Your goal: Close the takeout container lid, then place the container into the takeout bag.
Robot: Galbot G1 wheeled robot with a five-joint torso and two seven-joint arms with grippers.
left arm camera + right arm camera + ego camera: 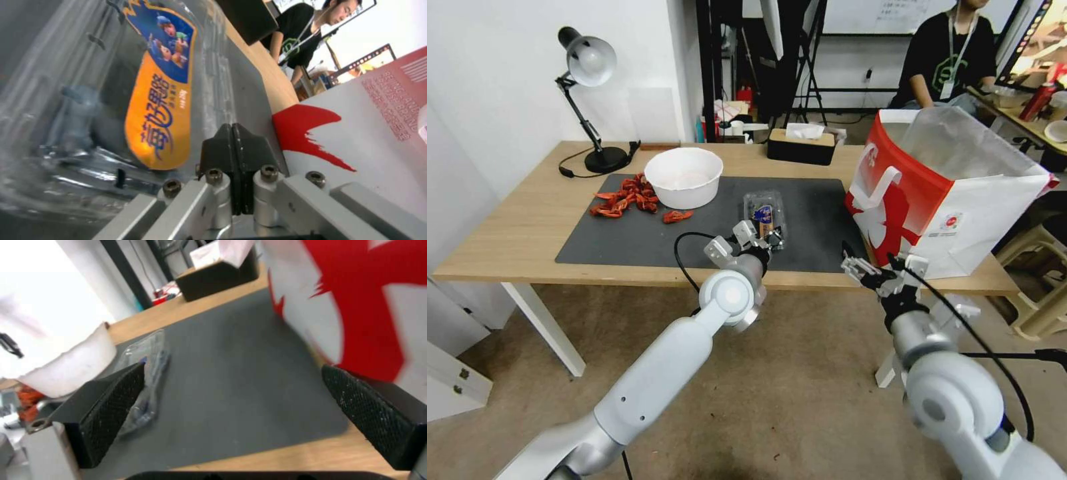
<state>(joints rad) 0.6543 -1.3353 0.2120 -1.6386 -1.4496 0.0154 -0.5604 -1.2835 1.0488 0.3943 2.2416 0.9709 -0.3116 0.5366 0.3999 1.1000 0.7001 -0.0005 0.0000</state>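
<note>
The left arm stretches forward over the table edge, its left gripper (232, 146) at the near end of the takeout container (765, 220), black fingers (222, 156) pressed together just beside the lid (133, 83) with its orange-and-blue label. The right arm is raised at the table's front edge, the right gripper (231, 413) with pads (111, 406) spread wide, the takeout bag (954, 193) just beyond its outer finger. The container lies flat on the dark mat (647, 233), between the white bowl (684, 177) and the bag.
</note>
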